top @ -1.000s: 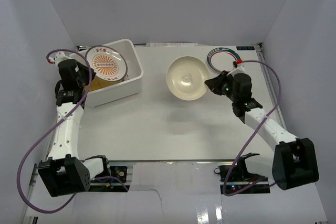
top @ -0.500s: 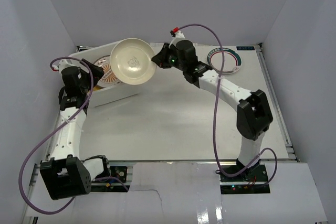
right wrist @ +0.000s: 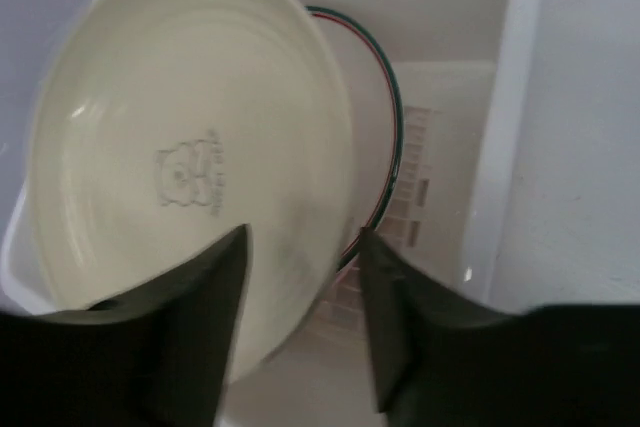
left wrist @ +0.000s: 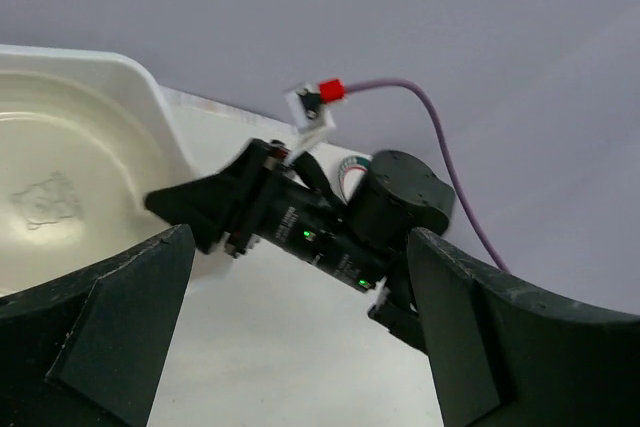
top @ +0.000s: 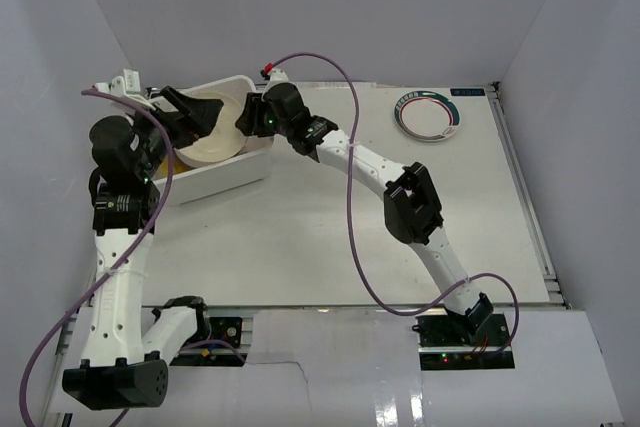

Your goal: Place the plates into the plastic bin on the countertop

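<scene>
The white plastic bin (top: 225, 177) stands at the back left of the countertop (top: 330, 237). A cream plate (top: 212, 135) lies tilted inside it, on top of a plate with a dark green and red rim line (right wrist: 393, 137). My right gripper (top: 250, 117) reaches over the bin's right wall. In the right wrist view its jaws (right wrist: 303, 235) stand open, with the cream plate's (right wrist: 180, 167) edge loose between them. My left gripper (top: 193, 112) hovers open above the bin's left side, nothing between its fingers (left wrist: 110, 327). A white green-rimmed plate (top: 427, 114) lies at the back right.
Pale grey walls close in the countertop on three sides. The right arm (top: 400, 197) stretches diagonally across the middle of the table. Its purple cable (top: 345, 77) arcs above the bin's right side. In the left wrist view the right gripper's black body (left wrist: 320, 227) sits beside the bin rim (left wrist: 120, 67).
The right arm swung the cream plate from the table's middle to the bin and opened its jaws. The left gripper opened and lifted off the orange-patterned plate.
</scene>
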`<state>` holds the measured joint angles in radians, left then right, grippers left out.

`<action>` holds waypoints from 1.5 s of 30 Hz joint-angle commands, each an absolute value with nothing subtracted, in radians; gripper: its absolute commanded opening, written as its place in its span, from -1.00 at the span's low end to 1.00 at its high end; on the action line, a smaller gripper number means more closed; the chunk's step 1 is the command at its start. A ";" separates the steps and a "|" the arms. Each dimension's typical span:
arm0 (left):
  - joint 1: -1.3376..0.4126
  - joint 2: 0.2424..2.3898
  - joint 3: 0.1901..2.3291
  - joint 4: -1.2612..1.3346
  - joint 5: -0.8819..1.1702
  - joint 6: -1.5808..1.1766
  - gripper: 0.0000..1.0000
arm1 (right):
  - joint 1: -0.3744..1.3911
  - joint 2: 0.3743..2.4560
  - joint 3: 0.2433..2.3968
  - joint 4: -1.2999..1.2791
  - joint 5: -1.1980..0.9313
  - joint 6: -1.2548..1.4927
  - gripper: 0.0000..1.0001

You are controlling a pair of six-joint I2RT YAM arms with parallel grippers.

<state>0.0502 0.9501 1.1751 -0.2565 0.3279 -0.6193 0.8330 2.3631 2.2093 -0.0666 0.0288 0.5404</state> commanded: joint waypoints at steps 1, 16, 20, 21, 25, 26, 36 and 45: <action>0.015 0.924 1.157 -0.310 0.468 -0.574 0.96 | 0.831 2.310 2.255 -0.023 0.044 0.493 0.30; -0.236 0.758 0.677 -0.164 0.919 -0.491 0.96 | 0.173 1.776 1.224 0.261 0.030 0.577 0.42; -0.250 0.729 0.579 -0.166 0.959 -0.446 0.96 | 0.037 1.850 1.186 0.265 0.054 0.591 0.57; -0.262 0.727 0.563 -0.164 0.942 -0.428 0.96 | 0.022 1.900 1.212 0.262 0.052 0.595 0.58; -0.264 0.732 0.548 -0.150 0.989 -0.407 0.96 | -0.046 2.020 1.272 0.264 0.046 0.629 0.58; -0.264 0.729 0.549 -0.149 0.994 -0.402 0.96 | -0.052 2.061 1.281 0.265 0.055 0.650 0.56; -0.264 0.733 0.546 -0.155 0.976 -0.394 0.96 | -0.091 2.244 1.269 0.517 -0.113 0.994 -0.84; -0.267 0.719 0.621 -0.192 0.786 -0.408 0.96 | -0.048 1.823 1.006 0.787 -0.268 0.976 -0.84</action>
